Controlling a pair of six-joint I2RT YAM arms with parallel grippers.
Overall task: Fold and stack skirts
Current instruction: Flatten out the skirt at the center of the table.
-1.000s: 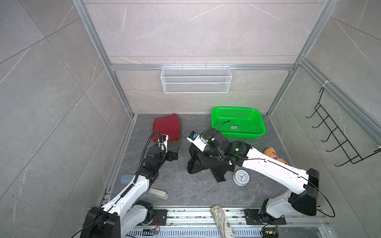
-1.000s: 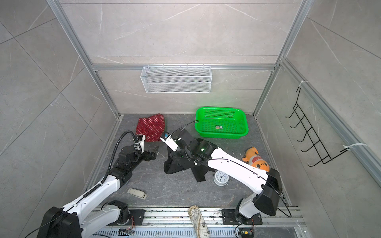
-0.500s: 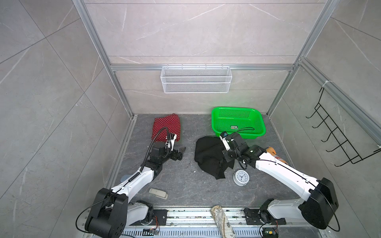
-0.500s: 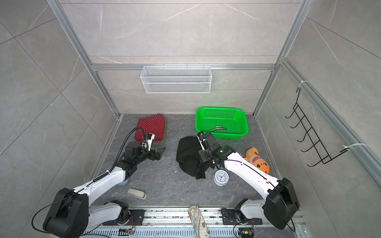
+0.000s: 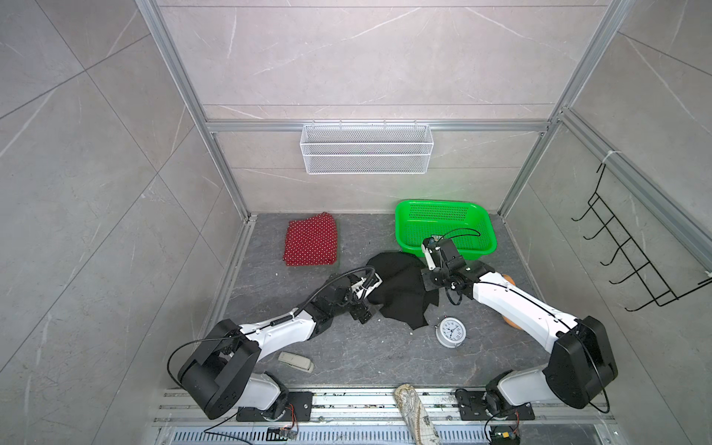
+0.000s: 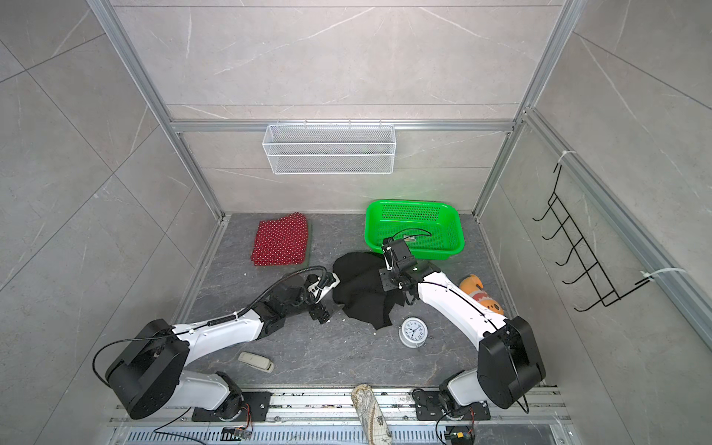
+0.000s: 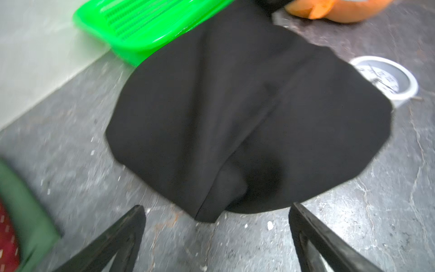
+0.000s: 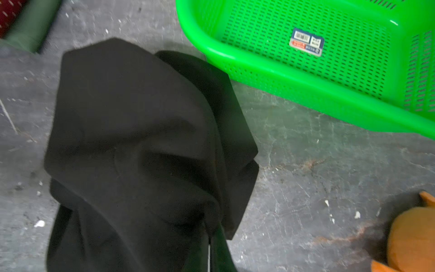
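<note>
Black skirt just beside green basket

Top pair overhead, wrist views close, apparently sharing black skirt

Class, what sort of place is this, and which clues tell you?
Probably a robot test cell: an aluminium frame boxes it in, the left arm and right arm sit on a front rail, with props like a green basket and alarm clock.

The black skirt now lies just beside the green basket; the left jaws now hover at its opposite edge.
</note>
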